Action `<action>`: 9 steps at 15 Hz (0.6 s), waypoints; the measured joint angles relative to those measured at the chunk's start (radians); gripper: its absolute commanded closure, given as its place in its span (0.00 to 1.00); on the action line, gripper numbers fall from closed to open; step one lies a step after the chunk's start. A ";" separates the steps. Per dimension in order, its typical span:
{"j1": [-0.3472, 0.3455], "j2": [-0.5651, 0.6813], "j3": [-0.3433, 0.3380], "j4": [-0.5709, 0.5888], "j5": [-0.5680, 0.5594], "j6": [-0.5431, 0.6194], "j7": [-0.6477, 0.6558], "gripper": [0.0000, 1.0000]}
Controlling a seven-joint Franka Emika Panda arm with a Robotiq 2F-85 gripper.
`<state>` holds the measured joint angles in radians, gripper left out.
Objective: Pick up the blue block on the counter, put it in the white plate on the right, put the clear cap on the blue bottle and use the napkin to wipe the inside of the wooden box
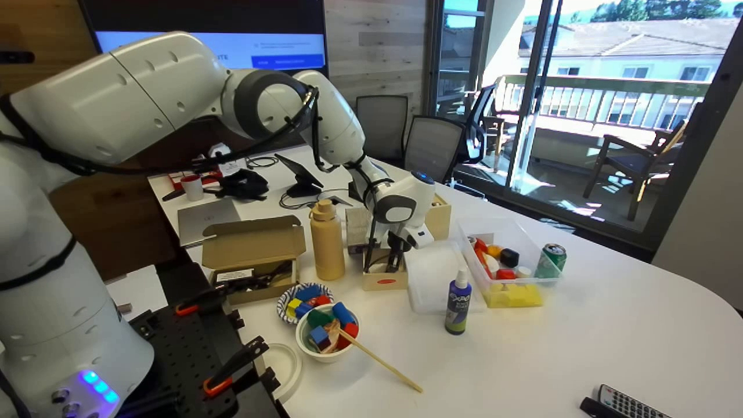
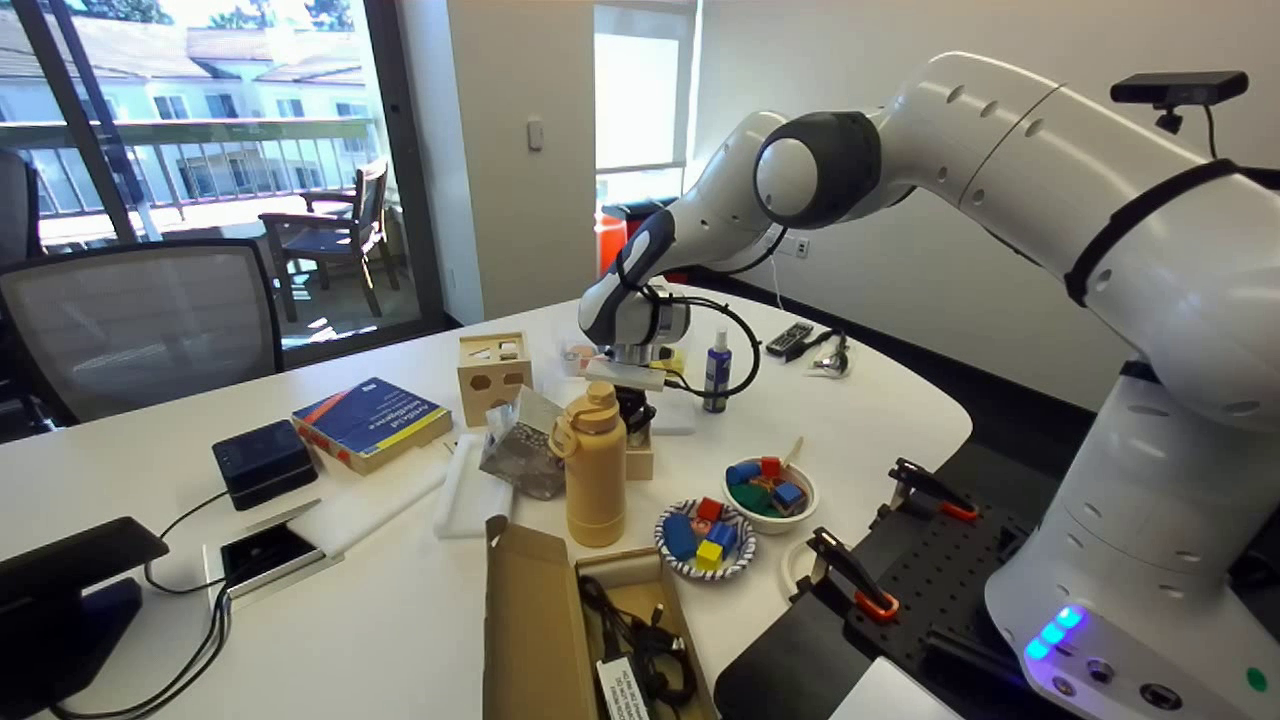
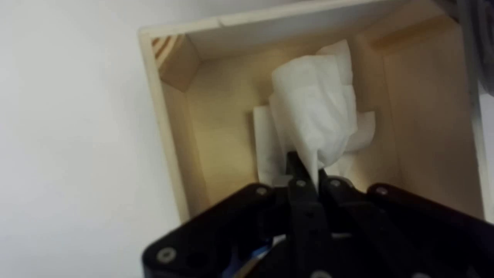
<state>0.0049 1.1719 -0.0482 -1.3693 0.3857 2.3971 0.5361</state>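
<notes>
My gripper (image 3: pixel 308 168) points down into the open wooden box (image 1: pixel 386 282), shut on a fold of the crumpled white napkin (image 3: pixel 314 104). In the wrist view the napkin bunches beyond the fingertips, with loose edges spread over the box floor (image 3: pixel 220 131). The blue bottle (image 1: pixel 458 305) stands upright with a pale top; whether the clear cap sits on it I cannot tell. A round white dish (image 1: pixel 303 348) holds several coloured blocks, blue block (image 1: pixel 319 335) included. Beside it lies a shallow white dish (image 1: pixel 295 380); which of these is the white plate is unclear.
Close to the wooden box stands a tall yellow bottle (image 2: pixel 596 470), with a patterned bowl (image 2: pixel 742 562) of blocks nearby. A white lid (image 1: pixel 435 278), clear bin (image 1: pixel 557 278) and green can (image 1: pixel 550 260) lie on the far side. A cardboard box (image 1: pixel 255 238) stands open.
</notes>
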 measured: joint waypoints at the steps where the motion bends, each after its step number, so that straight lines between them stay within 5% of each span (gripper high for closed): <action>1: 0.016 0.000 -0.015 -0.001 -0.007 0.023 0.023 0.99; 9: 0.063 0.010 -0.012 -0.005 -0.020 0.153 0.052 0.99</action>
<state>0.0679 1.1821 -0.0605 -1.3740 0.3653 2.5502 0.5885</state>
